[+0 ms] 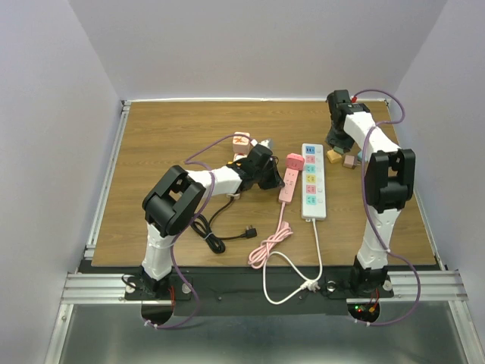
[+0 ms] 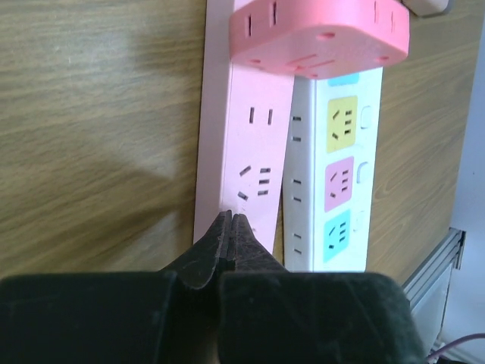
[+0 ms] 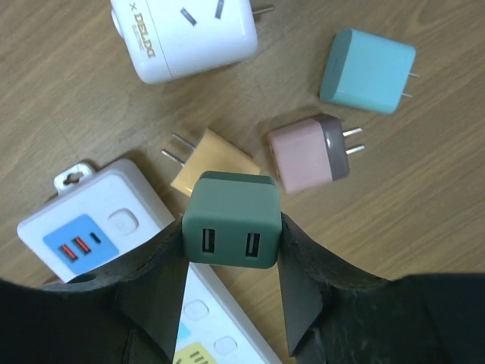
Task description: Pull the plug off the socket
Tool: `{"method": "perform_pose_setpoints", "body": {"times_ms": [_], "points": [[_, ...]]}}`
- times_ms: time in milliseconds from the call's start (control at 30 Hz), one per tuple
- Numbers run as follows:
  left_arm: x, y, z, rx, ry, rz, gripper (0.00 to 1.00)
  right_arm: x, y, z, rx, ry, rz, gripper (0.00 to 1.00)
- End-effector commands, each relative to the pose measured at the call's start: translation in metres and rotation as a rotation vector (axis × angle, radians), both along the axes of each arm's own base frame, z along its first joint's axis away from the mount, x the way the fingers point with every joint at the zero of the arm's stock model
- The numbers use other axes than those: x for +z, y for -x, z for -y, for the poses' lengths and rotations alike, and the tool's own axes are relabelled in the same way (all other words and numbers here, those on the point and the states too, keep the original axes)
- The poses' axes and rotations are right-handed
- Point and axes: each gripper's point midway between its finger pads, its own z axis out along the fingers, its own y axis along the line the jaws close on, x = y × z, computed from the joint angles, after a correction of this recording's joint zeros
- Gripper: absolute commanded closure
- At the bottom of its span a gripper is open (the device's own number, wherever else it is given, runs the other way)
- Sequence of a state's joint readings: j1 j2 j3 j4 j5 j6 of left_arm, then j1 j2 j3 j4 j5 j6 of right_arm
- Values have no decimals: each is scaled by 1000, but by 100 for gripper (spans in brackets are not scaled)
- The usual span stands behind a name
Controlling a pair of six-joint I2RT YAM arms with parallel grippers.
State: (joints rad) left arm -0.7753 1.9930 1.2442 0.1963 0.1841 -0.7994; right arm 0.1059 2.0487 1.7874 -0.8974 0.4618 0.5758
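Right gripper [image 3: 231,236]: jaws part-open and clamped on the two sides of the dark green plug [image 3: 231,216], USB ports facing the wrist camera. The plug is held in the air to the right of the white power strip's far end; its prongs are hidden. Left gripper [image 2: 231,227]: fingers fully closed, holding nothing, tips at the pink power strip [image 2: 242,152], which lies touching the white strip's left side.
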Motion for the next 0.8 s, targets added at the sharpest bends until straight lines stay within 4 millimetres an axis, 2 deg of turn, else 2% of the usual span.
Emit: {"method": "perform_pose_setpoints", "body": {"times_ms": [0,33,67,133,167,267,300,367,433,467,500,533,567,633,767], "points": [[22,15,-1,-50,5,26,100,16,-26,12,-14,20,78,79],[22,15,-1,-53,8,31,100,13,-28,12,-9,10,71,73],[22,17,-1,-57,7,28,100,10,-28,13,-1,10,61,63],[22,17,-2,-64,9,29,100,10,-29,9,14,-8,61,53],[23,17,-2,-66,11,32,100,12,-29,7,25,-15,65,40],[25,18,1,-78,19,36,100,29,-28,2,46,-45,101,24],[27,18,2,-81,22,40,100,33,-27,-3,65,-65,108,11],[26,17,3,-86,21,40,100,50,-24,-6,91,-84,136,0],[26,16,4,-90,20,44,100,56,-18,-21,151,-152,141,0],[24,16,4,-91,19,41,100,67,-15,-30,191,-181,164,0],[25,16,5,-93,21,41,100,72,-7,-49,247,-234,168,0],[24,15,5,-93,22,40,100,66,-4,-58,267,-249,150,0],[23,15,6,-95,20,38,100,74,2,-66,292,-264,164,0],[21,14,8,-98,22,34,100,68,13,-90,346,-316,138,0],[21,12,11,-99,26,31,100,61,23,-119,377,-374,120,0]]}}
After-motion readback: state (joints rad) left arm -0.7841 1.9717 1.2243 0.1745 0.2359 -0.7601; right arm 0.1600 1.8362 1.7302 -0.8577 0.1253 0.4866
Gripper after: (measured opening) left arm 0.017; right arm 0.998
